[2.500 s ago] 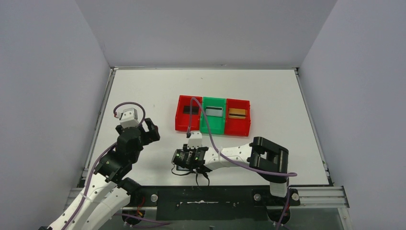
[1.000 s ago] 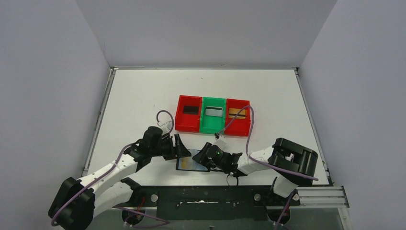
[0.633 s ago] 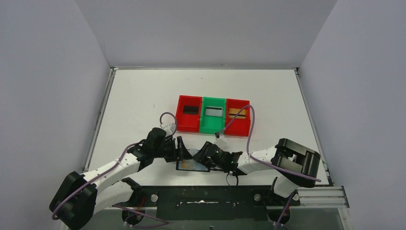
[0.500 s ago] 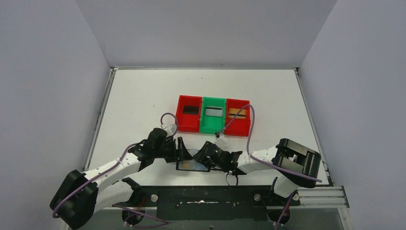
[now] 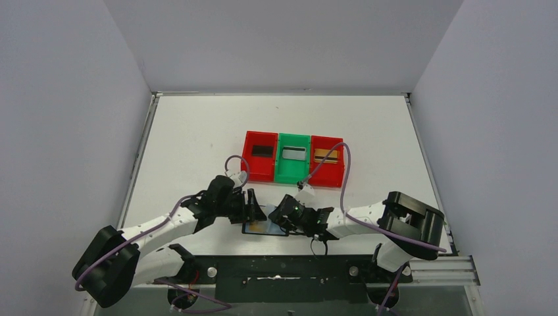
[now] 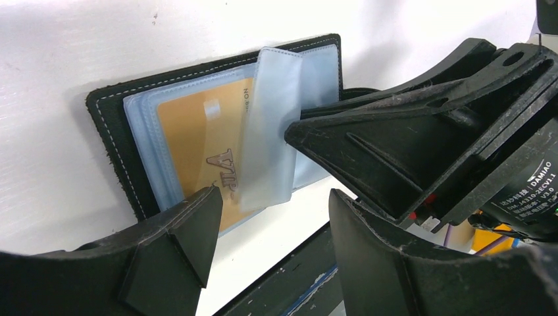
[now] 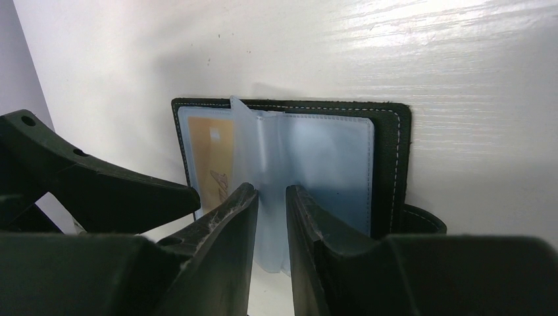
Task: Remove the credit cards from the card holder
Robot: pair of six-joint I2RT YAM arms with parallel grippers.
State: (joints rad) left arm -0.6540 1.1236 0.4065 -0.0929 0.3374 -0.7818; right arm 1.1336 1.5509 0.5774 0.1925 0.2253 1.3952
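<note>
The black card holder (image 5: 262, 228) lies open near the table's front edge, its grey-blue plastic sleeves showing. A gold credit card (image 6: 196, 141) sits inside a left sleeve (image 7: 212, 155). One sleeve leaf (image 6: 273, 125) stands raised. My right gripper (image 7: 270, 205) is open only a narrow gap, and this leaf stands between its fingers. My left gripper (image 6: 270, 214) is open wide just in front of the holder's left page, holding nothing. From above, the left gripper (image 5: 252, 207) and right gripper (image 5: 279, 215) face each other over the holder.
Behind the holder stand three joined trays: a red tray (image 5: 249, 161) with a dark card, a green tray (image 5: 283, 172) with a grey card, and a red tray (image 5: 327, 174) with a gold card (image 5: 326, 156). The table's front rail (image 5: 283, 270) lies just below the holder.
The left arm has swung in from the left and lowered to the holder, edging right in the last second. The right arm turned and now shows the holder open.
</note>
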